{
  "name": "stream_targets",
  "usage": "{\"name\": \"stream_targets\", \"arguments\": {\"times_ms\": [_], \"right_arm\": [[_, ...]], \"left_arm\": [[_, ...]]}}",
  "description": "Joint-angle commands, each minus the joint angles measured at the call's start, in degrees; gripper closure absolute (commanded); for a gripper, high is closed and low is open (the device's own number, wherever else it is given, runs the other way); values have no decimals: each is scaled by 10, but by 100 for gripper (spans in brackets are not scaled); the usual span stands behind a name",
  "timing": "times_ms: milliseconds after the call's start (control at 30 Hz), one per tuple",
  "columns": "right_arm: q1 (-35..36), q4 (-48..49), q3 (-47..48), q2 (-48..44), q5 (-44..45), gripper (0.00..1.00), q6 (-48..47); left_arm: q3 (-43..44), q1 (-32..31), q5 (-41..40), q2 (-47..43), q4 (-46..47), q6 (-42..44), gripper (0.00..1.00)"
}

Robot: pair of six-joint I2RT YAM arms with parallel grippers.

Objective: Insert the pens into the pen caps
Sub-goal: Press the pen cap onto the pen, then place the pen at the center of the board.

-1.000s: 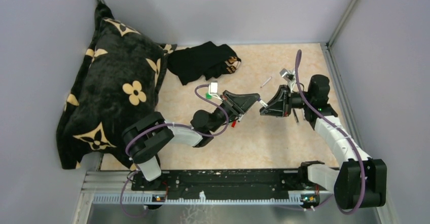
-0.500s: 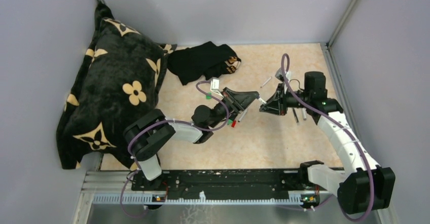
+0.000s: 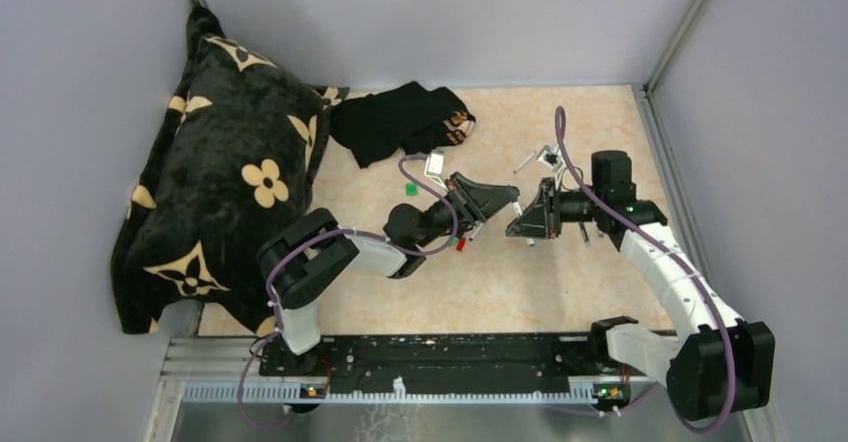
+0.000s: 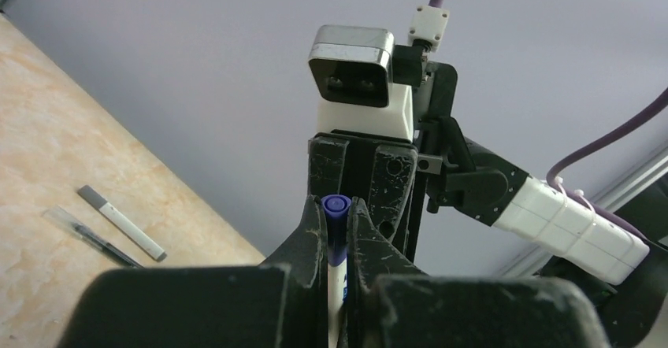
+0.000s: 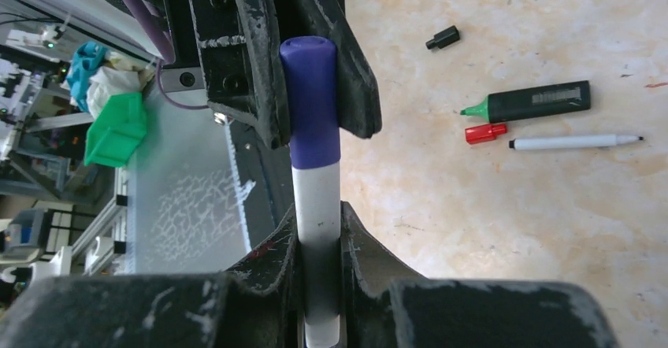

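A white-barrelled pen (image 5: 318, 230) with a purple cap (image 5: 313, 96) on its end hangs between both grippers above mid-table. My right gripper (image 5: 319, 214) (image 3: 512, 224) is shut on the white barrel. My left gripper (image 4: 336, 206) (image 3: 512, 200) is shut on the purple cap (image 4: 336, 226). On the table lie a black-barrelled marker with a green tip (image 5: 536, 101), a red cap (image 5: 484, 133) (image 3: 460, 245), an uncapped white pen (image 5: 575, 141), a small black cap (image 5: 443, 38) and a green cap (image 3: 410, 189). Two more thin pens (image 4: 122, 222) lie by the right arm.
A large black pillow with tan flowers (image 3: 230, 182) fills the left side. A black cloth (image 3: 400, 122) lies at the back. Grey walls close in the table on the left, back and right. A white stick (image 3: 523, 163) lies behind the grippers.
Both grippers have stayed tip to tip at mid-table. The left wrist has shifted a little right. The right wrist has shifted a little left.
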Motion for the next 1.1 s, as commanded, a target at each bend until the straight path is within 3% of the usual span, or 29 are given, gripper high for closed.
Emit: {"name": "stream_targets", "arguments": {"times_ms": [0,100,233,433,767,1067], "right_arm": [[0,273,52,8,23,100,42],[-25,288,50,5,27,100,53],[-34,244,52,-3,56,100,-4],[-33,176,9,-6,-11,100,-117],[-34,198,-27,-9,-53,100,-123],[-34,147,-36,-21,-48,100,-186]], "left_arm": [[-20,-98,359,39,-66,-38,100],[-28,-98,365,25,-110,-11,100],[-43,-98,350,11,-141,6,100],[-25,-98,311,-6,-139,6,100],[-7,-98,284,-64,-239,89,100],[-25,-94,187,-113,-236,109,76]]}}
